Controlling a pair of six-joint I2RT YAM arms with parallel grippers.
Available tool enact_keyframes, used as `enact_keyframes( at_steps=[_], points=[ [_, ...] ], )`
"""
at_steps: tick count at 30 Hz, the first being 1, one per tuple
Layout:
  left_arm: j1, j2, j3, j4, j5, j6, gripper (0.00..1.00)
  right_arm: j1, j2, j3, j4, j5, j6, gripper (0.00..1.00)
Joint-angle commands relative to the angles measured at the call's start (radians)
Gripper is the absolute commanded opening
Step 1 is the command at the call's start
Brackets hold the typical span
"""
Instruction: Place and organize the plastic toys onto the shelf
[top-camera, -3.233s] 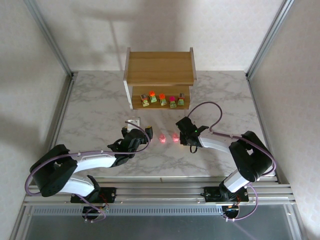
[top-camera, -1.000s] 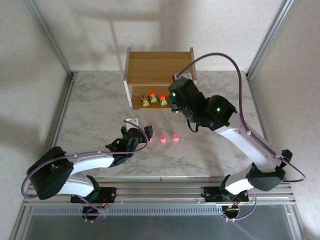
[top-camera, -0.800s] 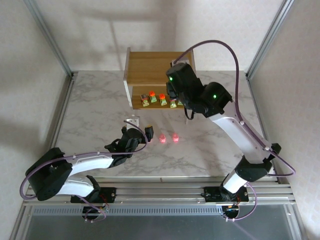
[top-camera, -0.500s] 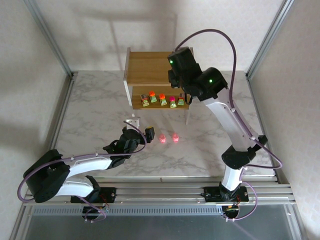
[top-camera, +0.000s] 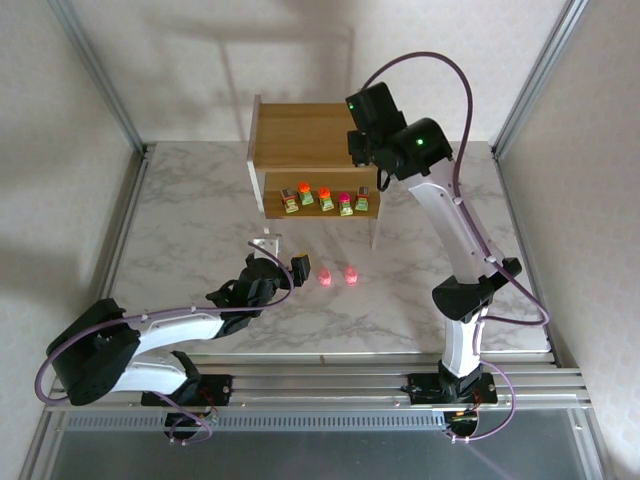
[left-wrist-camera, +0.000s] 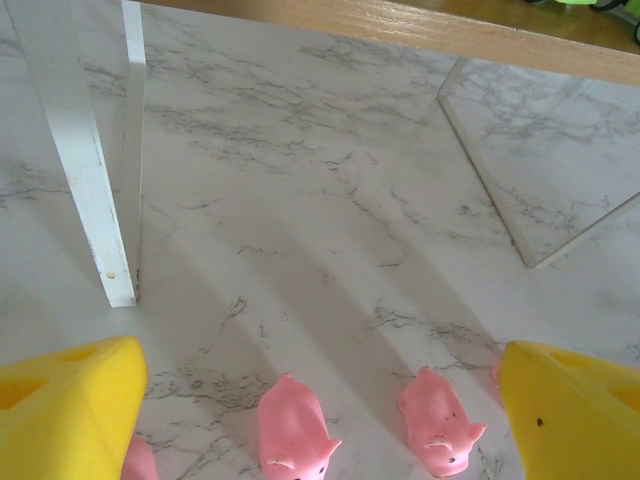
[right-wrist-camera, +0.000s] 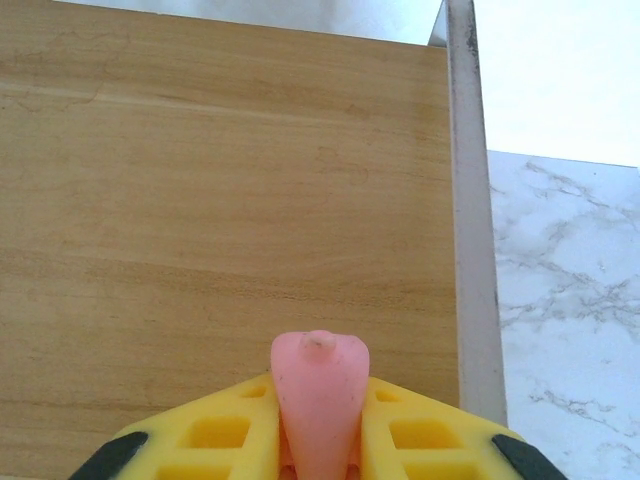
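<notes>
I note the right gripper clamping a pink toy over the shelf top. The left gripper is spread wide above two more toys.

White arms, black joints, purple cables

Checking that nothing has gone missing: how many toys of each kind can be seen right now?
Blocky green-based toys: 5, on the shelf's lower tier.
Pink figures: 5, with 1 held in the right gripper, 2 whole on the table, 1 partly behind the right-hand finger in the left wrist view, and seemingly 1 more cut off at the left wrist view's bottom edge.
Total: 10 in view.
</notes>
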Motion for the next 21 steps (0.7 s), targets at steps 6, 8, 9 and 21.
enact_keyframes(
  at_steps=[6,8,9,21],
  points=[
    [-0.001,0.005,0.004,0.006,0.009,0.015,0.90,-0.012,0.029,0.030,-0.036,-0.001,-0.014,0.22],
    [0.000,0.007,0.007,0.002,0.006,0.016,0.90,-0.013,0.030,0.022,-0.034,0.003,-0.014,0.22],
    [0.000,0.008,0.008,0.002,0.005,0.016,0.90,-0.012,0.030,0.019,-0.032,0.004,-0.015,0.22],
    [-0.001,0.012,0.011,0.000,0.009,0.016,0.90,-0.023,0.038,0.010,-0.037,0.027,-0.019,0.23]
  ],
)
